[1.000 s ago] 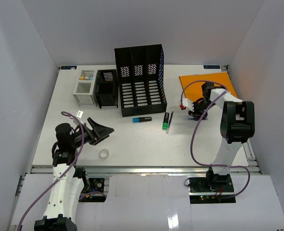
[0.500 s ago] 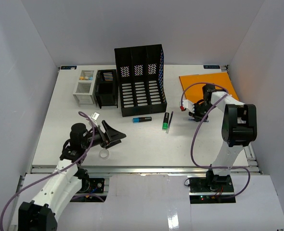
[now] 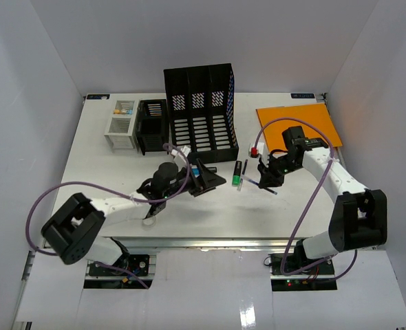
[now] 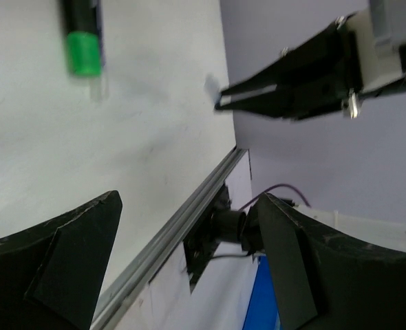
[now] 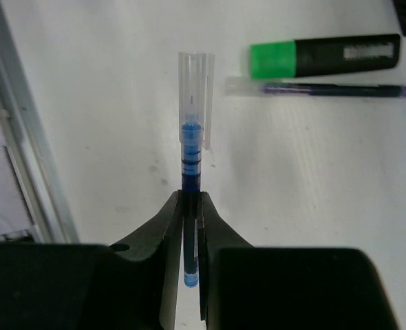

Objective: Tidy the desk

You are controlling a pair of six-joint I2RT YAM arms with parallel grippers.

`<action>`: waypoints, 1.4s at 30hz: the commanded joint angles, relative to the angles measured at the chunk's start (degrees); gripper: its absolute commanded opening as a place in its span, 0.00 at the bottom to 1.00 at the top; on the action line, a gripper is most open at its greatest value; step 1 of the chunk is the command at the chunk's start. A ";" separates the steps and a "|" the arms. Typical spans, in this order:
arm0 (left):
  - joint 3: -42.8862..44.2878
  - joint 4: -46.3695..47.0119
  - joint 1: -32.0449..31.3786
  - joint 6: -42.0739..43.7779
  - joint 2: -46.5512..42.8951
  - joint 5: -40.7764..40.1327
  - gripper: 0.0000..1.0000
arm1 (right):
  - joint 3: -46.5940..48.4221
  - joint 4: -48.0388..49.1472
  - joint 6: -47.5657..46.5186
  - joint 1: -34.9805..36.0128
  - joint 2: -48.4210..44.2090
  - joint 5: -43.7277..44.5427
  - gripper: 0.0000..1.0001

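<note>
Plainly at risk of a slip: blue pen (image 5: pixel 191 158) pinched only around its middle by the clenched right claw (image 5: pixel 191 199), both ends poking out, so could pivot or drop on a quick swing. Could also clip the left claw (image 3: pixel 206 180), spread wide and grasping nothing, close by across the green highlighter (image 3: pixel 237 180). Right arm folded in from the right, forearm reaching left, claw angled down over the worktop (image 3: pixel 223 213). Left arm stretched low across the middle, just in front of the file rack (image 3: pixel 199 113). Worktop flat under both arms, between pale grey walls.
</note>
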 commanded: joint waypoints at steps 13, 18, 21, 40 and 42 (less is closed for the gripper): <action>16.24 9.01 -6.67 -1.70 15.71 -12.79 0.75 | -1.12 8.23 27.60 4.88 -5.91 -13.77 0.08; 17.15 9.01 -7.19 -1.98 17.34 -13.07 0.66 | 0.98 10.45 32.15 7.28 -4.58 -11.93 0.08; 17.84 9.12 -7.55 -2.02 17.88 -13.11 0.55 | 1.30 12.25 35.03 7.67 -4.09 -11.44 0.08; 17.04 0.08 -7.79 6.35 10.16 -15.29 0.00 | -0.59 14.32 30.09 7.80 -5.71 -17.49 0.72; 17.81 -6.15 -7.39 11.23 7.87 -17.56 0.00 | -0.29 12.45 26.41 7.69 -6.63 -19.20 0.77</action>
